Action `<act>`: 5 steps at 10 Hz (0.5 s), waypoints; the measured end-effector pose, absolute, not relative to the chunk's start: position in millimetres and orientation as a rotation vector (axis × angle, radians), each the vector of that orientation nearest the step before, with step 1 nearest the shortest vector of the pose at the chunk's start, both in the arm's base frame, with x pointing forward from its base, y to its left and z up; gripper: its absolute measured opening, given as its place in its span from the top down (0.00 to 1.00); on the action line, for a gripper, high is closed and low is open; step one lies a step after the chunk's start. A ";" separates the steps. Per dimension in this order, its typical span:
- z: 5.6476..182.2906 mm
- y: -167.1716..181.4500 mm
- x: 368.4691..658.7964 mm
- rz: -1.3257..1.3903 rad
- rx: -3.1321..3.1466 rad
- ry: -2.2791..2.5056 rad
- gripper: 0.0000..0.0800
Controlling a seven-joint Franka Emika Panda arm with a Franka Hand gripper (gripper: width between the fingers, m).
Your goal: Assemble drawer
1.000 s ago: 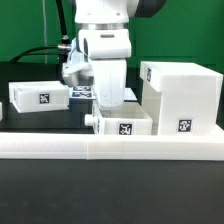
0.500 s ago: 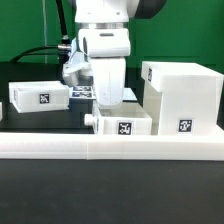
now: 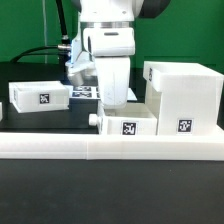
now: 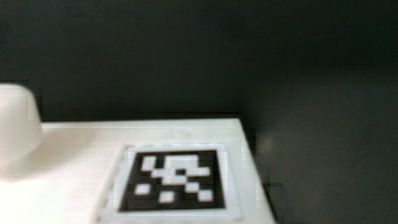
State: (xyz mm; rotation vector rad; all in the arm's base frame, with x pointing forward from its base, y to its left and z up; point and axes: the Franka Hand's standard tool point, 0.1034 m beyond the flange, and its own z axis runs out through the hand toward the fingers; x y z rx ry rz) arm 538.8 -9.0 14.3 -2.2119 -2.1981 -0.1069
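A small white tray (image 3: 128, 124) with a tag on its front and a knob on its left side stands in the middle, just behind the long white bar. My gripper (image 3: 116, 103) reaches straight down into its top; the fingertips are hidden behind the tray wall, and the tray moves with them. The tall white casing (image 3: 182, 98) stands next to it on the exterior view's right. A second small tray (image 3: 40, 97) lies at the left. The wrist view shows a tagged white face (image 4: 175, 178) close up, a rounded white part (image 4: 15, 125) and black table; no fingers show.
The long low white bar (image 3: 110, 149) runs across the front of the table. The marker board (image 3: 86, 92) lies partly hidden behind the arm. A black cable hangs at the back left. A green wall closes the back.
My arm and the middle tray have shifted together a little toward the exterior view's right, closer to the casing. The left tray has not moved, and the casing has moved only very slightly.
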 end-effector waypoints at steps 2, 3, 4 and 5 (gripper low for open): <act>13.5 -6.6 537.7 -0.105 -2.209 -2.199 0.95; 13.4 -5.7 537.6 -0.104 -2.212 -2.196 0.95; 13.3 -5.6 537.6 -0.103 -2.215 -2.193 0.95; 13.3 -6.7 537.5 -0.103 -2.217 -2.191 0.95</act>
